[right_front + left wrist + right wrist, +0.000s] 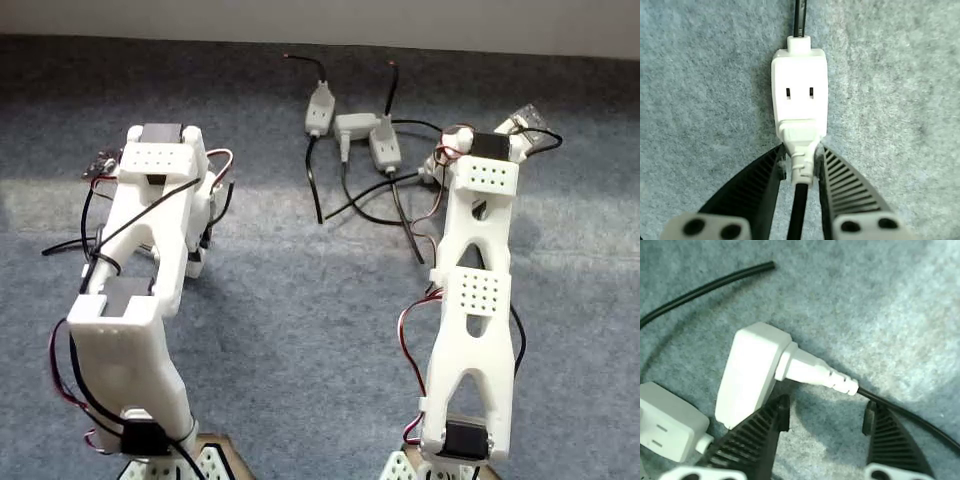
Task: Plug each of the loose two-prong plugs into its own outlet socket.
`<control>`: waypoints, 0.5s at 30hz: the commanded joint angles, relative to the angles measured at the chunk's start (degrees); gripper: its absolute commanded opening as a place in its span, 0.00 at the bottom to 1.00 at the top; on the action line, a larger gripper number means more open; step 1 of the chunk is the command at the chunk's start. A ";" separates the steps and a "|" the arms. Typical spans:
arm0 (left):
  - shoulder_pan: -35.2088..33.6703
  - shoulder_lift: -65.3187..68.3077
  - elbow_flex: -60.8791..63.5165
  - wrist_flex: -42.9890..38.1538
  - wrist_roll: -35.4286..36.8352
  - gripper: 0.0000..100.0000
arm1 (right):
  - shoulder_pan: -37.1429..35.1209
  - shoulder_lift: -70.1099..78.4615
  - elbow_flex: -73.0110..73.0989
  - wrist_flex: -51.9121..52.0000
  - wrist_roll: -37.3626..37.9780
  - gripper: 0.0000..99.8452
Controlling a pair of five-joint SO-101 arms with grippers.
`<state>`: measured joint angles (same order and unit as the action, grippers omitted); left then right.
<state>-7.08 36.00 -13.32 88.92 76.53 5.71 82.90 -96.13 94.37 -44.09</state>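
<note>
In the left wrist view a white outlet socket (800,90) lies on the grey carpet with two free slots facing up. A white two-prong plug (799,137) sits in its near end. My left gripper (800,170) is shut on that plug's strain relief, a finger pressed to each side. In the right wrist view my right gripper (826,415) is open just over the carpet, close to a white plug (815,372) joined to a white block (752,372). A second socket (670,427) with two slots lies beside that block.
In the high view three white plug and socket pieces (355,128) with tangled black cables (350,205) lie at the back centre, just left of the right arm (480,250). The left arm (150,230) stands over its own socket. A loose cable end (772,263) lies on the carpet.
</note>
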 commanded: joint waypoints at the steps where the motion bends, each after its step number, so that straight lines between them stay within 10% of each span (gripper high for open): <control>1: -1.80 6.81 -3.38 -0.62 -2.02 0.01 | 0.13 0.04 -5.14 -1.71 -0.09 0.24; 15: -2.15 13.76 -12.44 8.62 -4.48 0.19 | 0.13 0.04 -5.14 -1.71 -0.09 0.24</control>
<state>-7.52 45.49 -25.36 96.92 73.19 5.71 82.90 -96.13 94.37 -44.09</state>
